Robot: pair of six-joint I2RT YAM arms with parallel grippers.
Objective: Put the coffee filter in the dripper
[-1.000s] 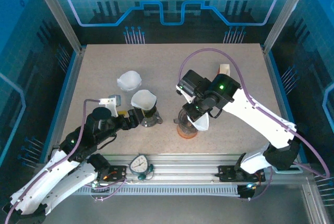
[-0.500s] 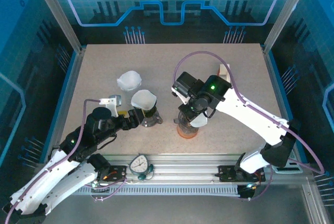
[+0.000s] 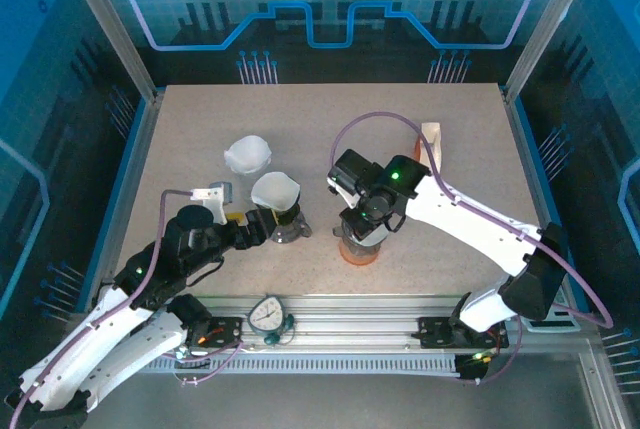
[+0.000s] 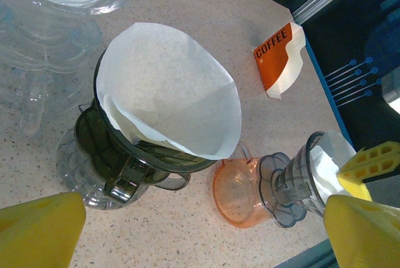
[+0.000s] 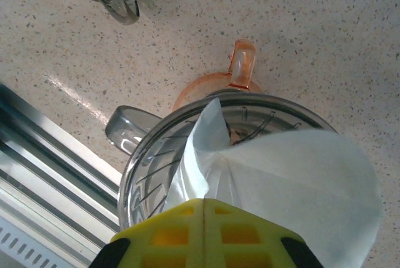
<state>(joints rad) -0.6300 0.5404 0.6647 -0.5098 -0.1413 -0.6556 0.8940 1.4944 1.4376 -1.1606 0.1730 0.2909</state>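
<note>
Right gripper (image 5: pixel 203 210) downward (filter (image 5: pixel 300 180) over dripper (image 5: pixel 149 155))

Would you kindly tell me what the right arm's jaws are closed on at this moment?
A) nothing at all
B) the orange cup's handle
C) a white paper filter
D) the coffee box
C: in the right wrist view the right jaws are shut on the white filter, held at the clear dripper.
</note>
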